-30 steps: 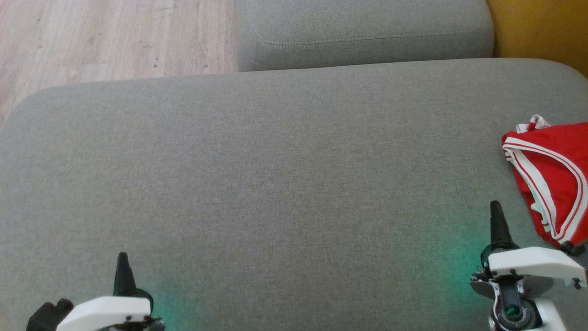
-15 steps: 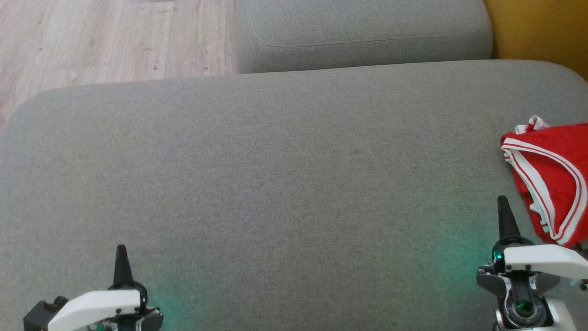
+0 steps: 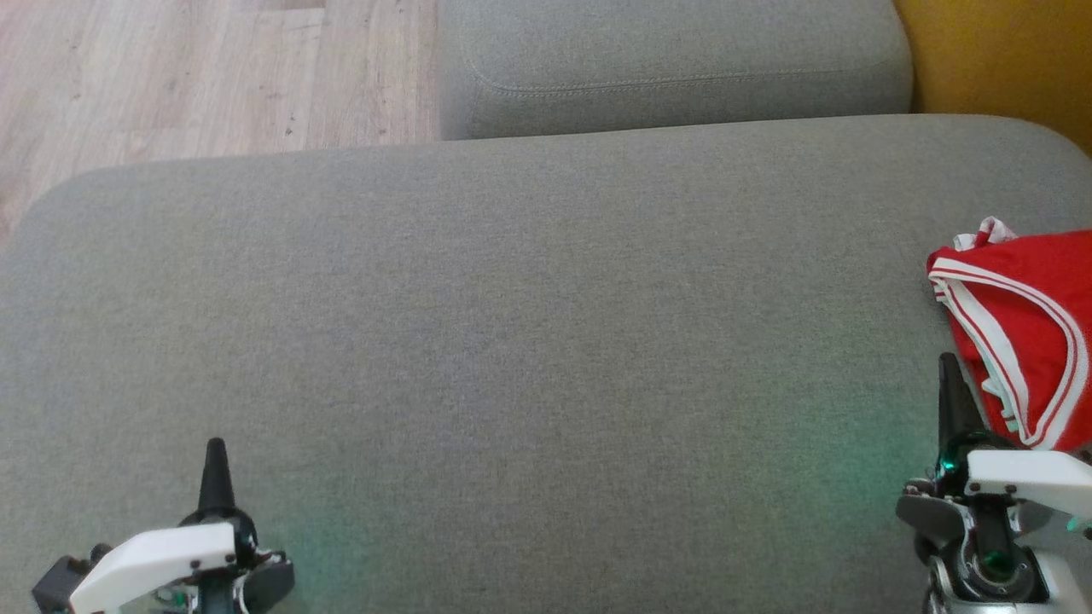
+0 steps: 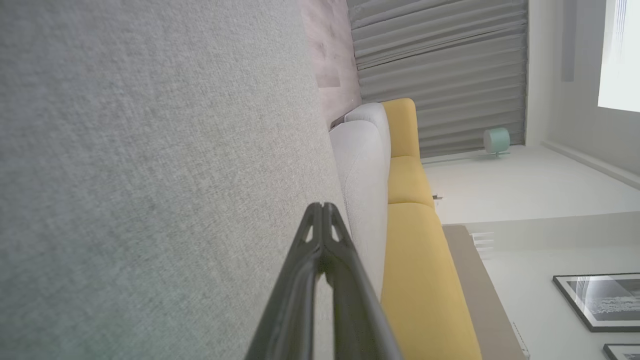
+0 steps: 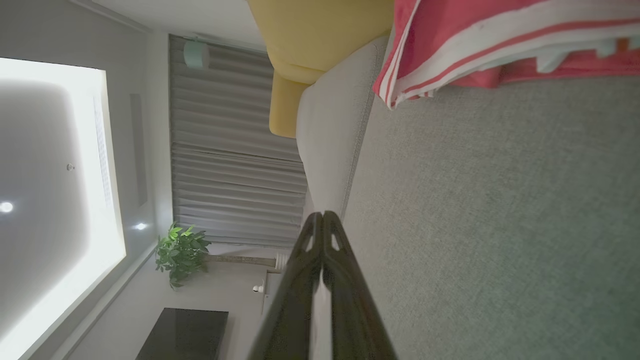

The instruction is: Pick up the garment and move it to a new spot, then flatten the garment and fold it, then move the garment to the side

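Note:
The garment is red with white stripes and lies bunched at the right edge of the grey cushion; part of it runs out of the head view. It also fills the top right of the right wrist view as the garment. My right gripper is shut and empty, its tip just left of the garment's lower edge, touching or nearly so. In its own view the right gripper has its fingertips pressed together above the cushion. My left gripper is shut and empty at the lower left; the left gripper shows tips together.
A second grey cushion lies behind the first. Wooden floor shows at the upper left and a yellow sofa part at the upper right. A wide stretch of bare grey cushion lies between the grippers.
The right gripper has shifted to the right, closer to the garment's edge. The left gripper has drifted slightly left and up in the view. The garment lies as before.

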